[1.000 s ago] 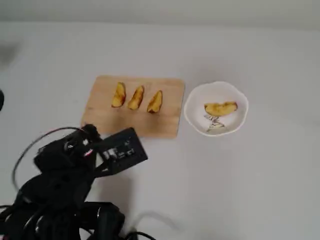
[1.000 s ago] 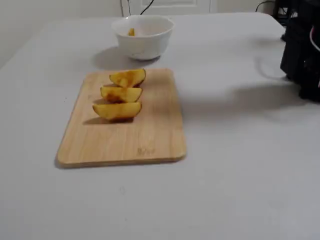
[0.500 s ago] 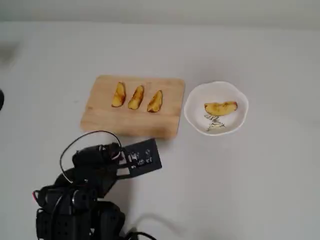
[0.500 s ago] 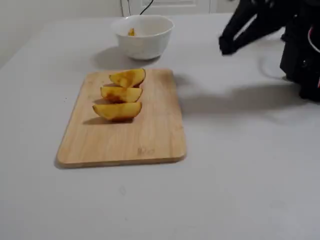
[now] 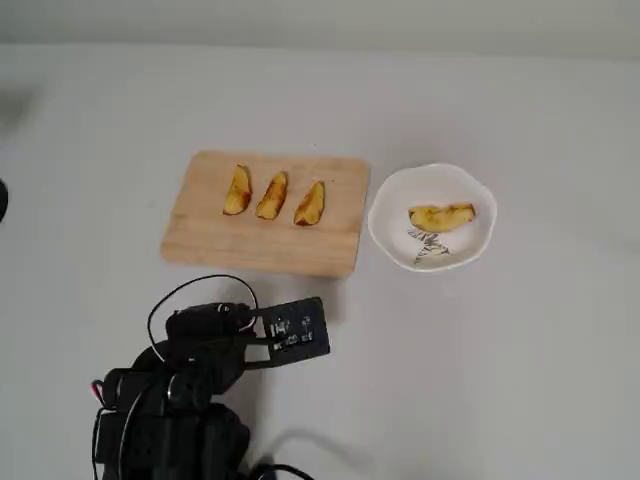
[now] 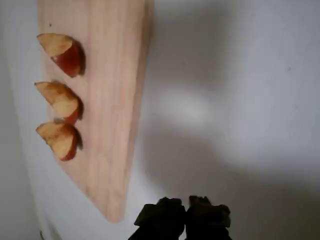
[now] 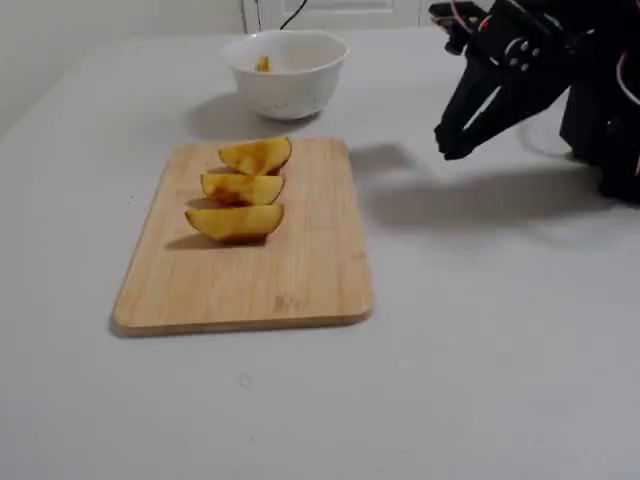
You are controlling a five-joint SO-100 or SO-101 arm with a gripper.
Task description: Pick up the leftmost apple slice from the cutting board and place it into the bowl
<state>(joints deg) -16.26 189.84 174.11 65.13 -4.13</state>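
The broad yellow apple wedge (image 5: 441,215) lies inside the white scalloped bowl (image 5: 392,200), above the grey squiggle; in the fixed view only a bit of the wedge (image 7: 262,64) shows over the bowl's rim (image 7: 300,42). The pale wooden cutting board (image 5: 205,235) holds three narrower slices (image 5: 272,195) in a row, also seen in the wrist view (image 6: 62,100) and the fixed view (image 7: 240,188). My gripper (image 6: 187,216) is shut and empty, hanging above the bare table beside the board, well away from the bowl; it also shows in the fixed view (image 7: 450,148).
The arm's black body and cables (image 5: 170,400) fill the lower left of the overhead view, in front of the board. The grey table (image 5: 520,350) is otherwise bare around board and bowl.
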